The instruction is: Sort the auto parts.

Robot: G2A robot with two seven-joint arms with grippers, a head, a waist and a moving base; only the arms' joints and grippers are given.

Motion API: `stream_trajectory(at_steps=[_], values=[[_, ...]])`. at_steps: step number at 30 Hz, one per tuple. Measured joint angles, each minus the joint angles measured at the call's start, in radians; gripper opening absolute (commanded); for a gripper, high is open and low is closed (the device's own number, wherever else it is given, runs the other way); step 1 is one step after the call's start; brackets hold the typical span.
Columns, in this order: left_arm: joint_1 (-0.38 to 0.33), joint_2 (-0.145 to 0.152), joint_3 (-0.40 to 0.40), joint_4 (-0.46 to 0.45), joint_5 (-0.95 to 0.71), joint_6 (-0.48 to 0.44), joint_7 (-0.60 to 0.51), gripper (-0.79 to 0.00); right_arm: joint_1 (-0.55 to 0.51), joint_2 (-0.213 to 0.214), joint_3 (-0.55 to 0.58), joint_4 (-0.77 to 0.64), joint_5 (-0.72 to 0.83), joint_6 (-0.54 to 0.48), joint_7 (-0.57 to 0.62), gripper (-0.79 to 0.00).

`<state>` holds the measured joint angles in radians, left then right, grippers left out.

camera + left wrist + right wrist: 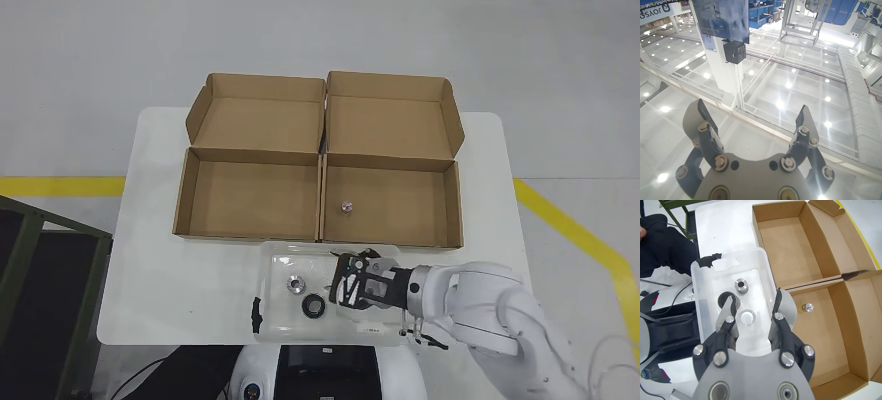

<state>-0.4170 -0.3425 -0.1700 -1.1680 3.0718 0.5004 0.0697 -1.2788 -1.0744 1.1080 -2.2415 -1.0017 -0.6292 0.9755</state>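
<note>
A clear plastic bin (pixel 275 262) (pixel 696 279) sits at the table's front edge with three parts in it: a steel bushing (pixel 294 282) (pixel 741 286), a black-rimmed bearing (pixel 314 306) (pixel 723 298) and a white-capped round part (pixel 747 317). My right gripper (pixel 343 282) (pixel 754 302) hangs open above the bin, the white-capped part below the gap between its fingers. A small brass-and-steel fitting (pixel 345 207) (pixel 806 308) lies in the right cardboard box (pixel 445 215) (pixel 846 321). The left cardboard box (pixel 182 200) (pixel 810 249) holds nothing. My left gripper (pixel 753 117) is open, pointed at the ceiling.
Both boxes stand side by side behind the bin with their lids folded back. A strip of black tape (pixel 256 312) (pixel 707 260) hangs on the bin's left end. A dark green frame (pixel 30 280) stands off the table's left side.
</note>
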Motion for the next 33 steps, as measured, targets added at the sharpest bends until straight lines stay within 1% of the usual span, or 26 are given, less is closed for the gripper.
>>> stream_trajectory(at_steps=[8, 15, 17, 21, 26, 33], values=[[0.0, 0.0, 0.0, 0.0, 0.0, 0.0, 0.0, 0.0, -0.047, 0.012, -0.015, 0.007, -0.076, -0.022, 0.0, -0.317], [0.0, 0.0, 0.0, 0.0, 0.0, 0.0, 0.0, 0.0, -0.056, 0.016, -0.032, 0.056, -0.112, -0.012, -0.018, -0.314], [0.0, 0.0, 0.0, 0.0, 0.0, 0.0, 0.0, 0.0, -0.053, 0.016, -0.042, 0.077, -0.114, -0.01, -0.03, -0.326], [0.0, 0.0, 0.0, 0.0, 0.0, 0.0, 0.0, 0.0, -0.04, 0.014, -0.062, 0.118, -0.112, -0.013, -0.054, -0.311], [0.0, 0.0, 0.0, 0.0, 0.0, 0.0, 0.0, 0.0, -0.021, 0.011, -0.091, 0.161, -0.118, -0.005, -0.065, -0.311], [0.0, 0.0, 0.0, 0.0, 0.0, 0.0, 0.0, 0.0, -0.001, 0.009, -0.112, 0.198, -0.117, 0.003, -0.081, -0.403]])
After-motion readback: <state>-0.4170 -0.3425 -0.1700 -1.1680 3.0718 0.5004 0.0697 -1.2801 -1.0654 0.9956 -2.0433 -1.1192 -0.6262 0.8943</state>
